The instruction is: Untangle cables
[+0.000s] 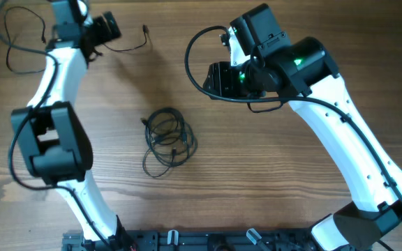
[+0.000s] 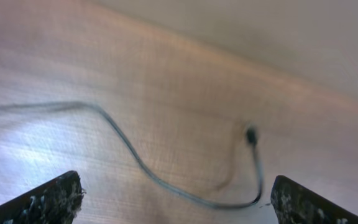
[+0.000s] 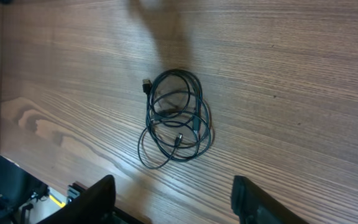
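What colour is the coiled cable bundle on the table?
Black. The bundle shows best in the right wrist view.

No readable text, labels, brand marks, numbers or signs in any of the three views

Overhead looks straight down at the whole tabletop (image 1: pixel 271 174). Right wrist, high, shares the cables (image 3: pixel 176 118) with it; left wrist is low, close.
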### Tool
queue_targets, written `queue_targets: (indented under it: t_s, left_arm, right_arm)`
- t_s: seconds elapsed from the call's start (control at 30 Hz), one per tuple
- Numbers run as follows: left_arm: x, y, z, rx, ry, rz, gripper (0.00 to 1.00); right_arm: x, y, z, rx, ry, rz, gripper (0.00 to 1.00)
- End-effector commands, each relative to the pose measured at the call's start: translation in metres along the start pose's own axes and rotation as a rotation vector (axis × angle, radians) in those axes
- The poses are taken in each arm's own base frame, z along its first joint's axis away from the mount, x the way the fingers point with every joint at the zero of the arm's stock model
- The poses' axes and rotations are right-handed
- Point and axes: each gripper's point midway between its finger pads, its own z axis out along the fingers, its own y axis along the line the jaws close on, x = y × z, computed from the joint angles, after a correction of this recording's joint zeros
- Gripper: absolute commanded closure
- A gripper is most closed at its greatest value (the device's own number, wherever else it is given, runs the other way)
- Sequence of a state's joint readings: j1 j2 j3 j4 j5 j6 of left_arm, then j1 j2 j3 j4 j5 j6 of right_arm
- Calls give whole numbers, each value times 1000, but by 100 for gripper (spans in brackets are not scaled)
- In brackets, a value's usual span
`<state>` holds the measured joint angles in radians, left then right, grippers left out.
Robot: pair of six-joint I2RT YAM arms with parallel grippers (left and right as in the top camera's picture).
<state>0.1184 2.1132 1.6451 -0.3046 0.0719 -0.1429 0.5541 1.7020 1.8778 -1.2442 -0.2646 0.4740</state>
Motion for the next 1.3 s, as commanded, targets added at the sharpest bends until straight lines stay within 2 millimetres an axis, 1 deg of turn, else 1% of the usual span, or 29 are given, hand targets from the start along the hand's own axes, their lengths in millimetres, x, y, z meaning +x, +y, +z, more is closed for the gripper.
queue_targets:
  t_s: [0.0,0.03,0.1,0.17,0.23,0.27,0.3,0.33,0.4,0.5,0.57,0.6,0.67,0.73,0.77,0.8,0.83,0.87,0.93,0.97,1.03,1.07,1.17,1.23,1.27]
  left_arm:
    - [35,-2,16,-48,102,45,0]
    - [38,-8,16,-25,114,47,0]
    - [48,-42,15,121,154,51,0]
    - [57,-57,19,164,170,76,0]
    - [68,-70,24,185,182,202,0]
    - [73,-77,24,205,179,333,0]
    - [73,-82,24,217,170,402,0]
    - [71,-82,25,204,152,464,0]
    - [61,-73,30,130,114,495,0]
    - [61,-72,42,130,89,548,1]
    - [68,-69,53,123,93,548,0]
    - [77,-66,61,117,109,548,0]
    - [81,-59,71,87,110,549,0]
    - [85,-53,81,58,106,561,4]
    - [88,-52,84,58,110,577,8]
    - [88,-50,86,54,105,575,16]
    - [85,-50,87,53,92,573,30]
    - [82,-51,87,53,82,570,51]
    - [81,-50,87,46,78,571,80]
    - [78,-47,87,25,68,569,96]
    - [67,-42,85,-21,40,503,96]
    - [56,-42,80,-26,10,437,96]
    - [8,-42,54,-20,-119,230,96]
    - [-32,-38,25,4,-219,62,96]
    - [-41,-44,15,59,-230,70,94]
  right_arm:
    - [1,-1,6,8,13,0,36]
    - [1,-1,6,7,12,-1,36]
    - [-1,0,6,3,4,-2,36]
    - [-1,0,6,2,2,-3,36]
    - [-1,0,6,2,3,-3,36]
    - [-1,0,6,3,4,-3,36]
    - [-1,0,6,2,3,-3,36]
    - [-1,0,6,3,3,-3,36]
    - [-2,0,6,2,1,-4,36]
    - [-3,1,6,-2,-5,-6,35]
    - [-3,1,6,-1,-5,-6,35]
    - [-3,1,6,-2,-4,-5,35]
    - [-3,1,6,-2,-4,-6,35]
    - [-3,1,6,-2,-5,-5,35]
    - [-3,1,6,-2,-4,-5,35]
    - [-3,1,6,-1,-5,-5,35]
    - [-3,1,6,-2,-5,-6,35]
    - [-3,1,6,-2,-5,-6,35]
    - [-3,1,6,-1,-5,-6,35]
    - [-3,1,6,-2,-4,-6,35]
    - [-2,1,6,0,-1,-5,35]
    - [-2,0,6,1,1,-4,36]
    - [-1,0,6,2,3,-3,36]
    - [-1,0,6,2,3,-3,36]
    - [-1,0,6,2,2,-3,36]
